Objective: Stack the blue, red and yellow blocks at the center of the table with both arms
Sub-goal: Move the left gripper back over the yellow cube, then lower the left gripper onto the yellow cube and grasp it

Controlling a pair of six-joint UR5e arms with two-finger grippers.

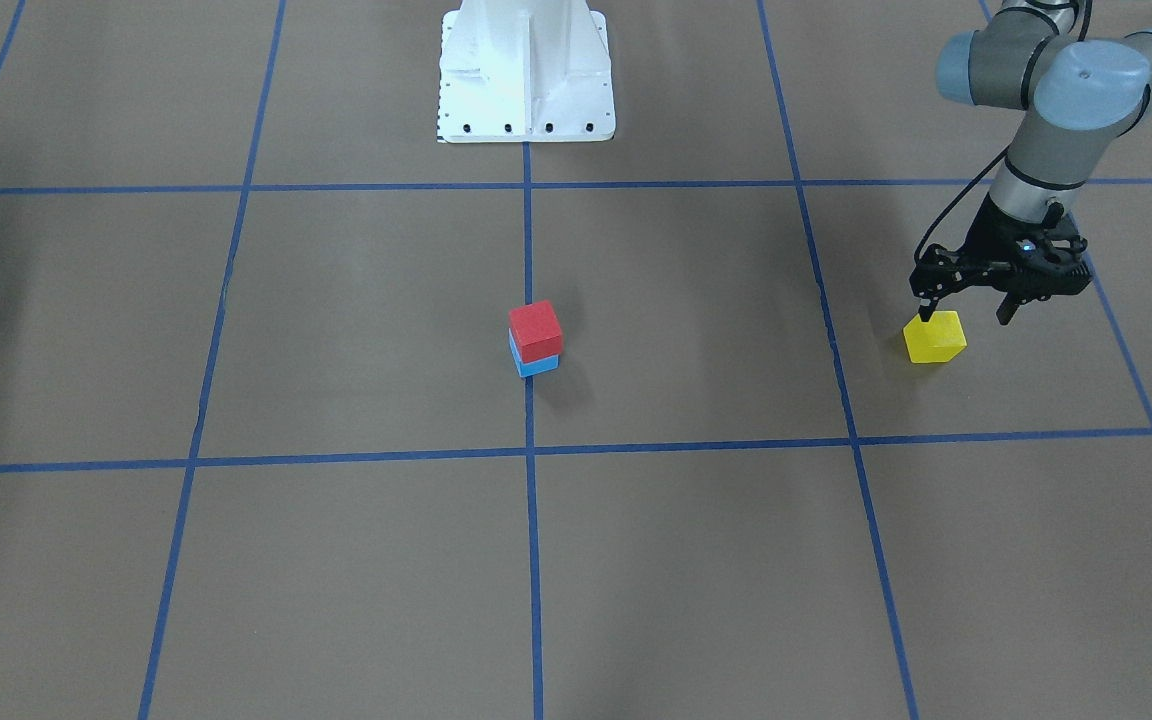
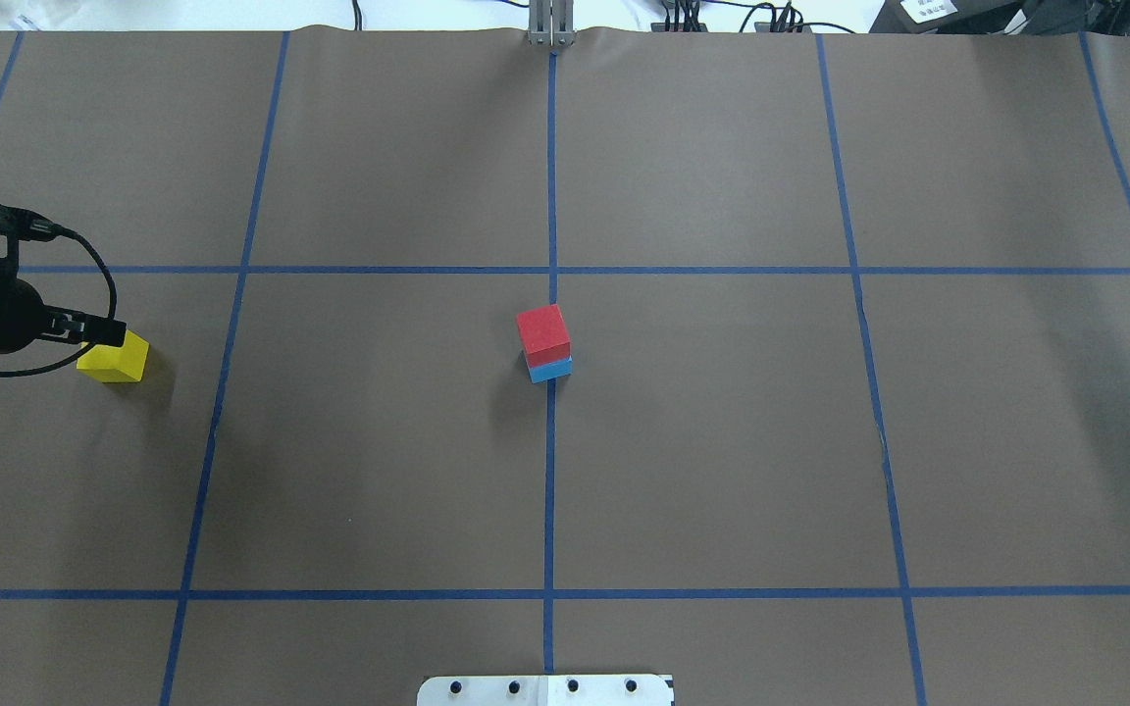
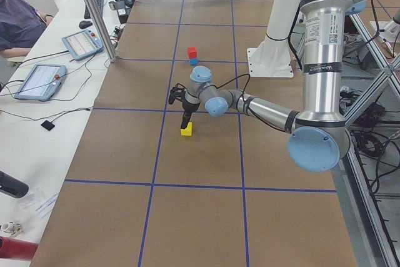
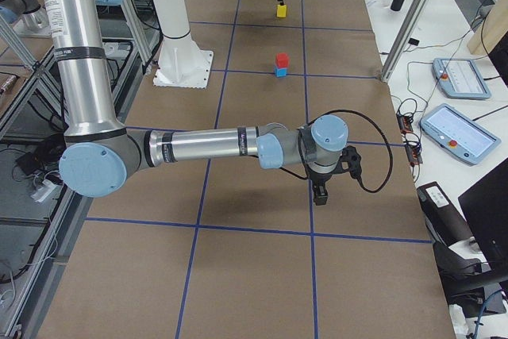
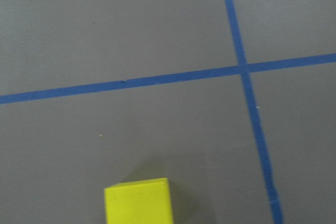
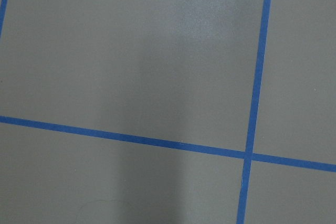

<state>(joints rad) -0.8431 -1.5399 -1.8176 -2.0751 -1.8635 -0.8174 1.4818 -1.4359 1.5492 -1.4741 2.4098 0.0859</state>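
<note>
On the table's (image 1: 356,330) centre line, the red block (image 1: 535,331) sits on the light blue block (image 1: 539,366), slightly askew; the same pair shows in the overhead view, red (image 2: 542,333) over blue (image 2: 551,370). The yellow block (image 1: 934,337) lies alone far out on my left side. My left gripper (image 1: 966,315) hangs open just above and behind it, one fingertip (image 1: 926,312) at the block's top rear edge. The left wrist view shows the yellow block (image 5: 138,201) at its bottom edge. My right gripper (image 4: 321,191) appears only in the exterior right view, low over bare table; I cannot tell its state.
The white pedestal base (image 1: 526,70) stands at the robot's side of the table. Side benches hold tablets (image 3: 40,80) (image 4: 452,77) and cables, and a person (image 3: 19,20) sits at the bench across from me, toward my right end.
</note>
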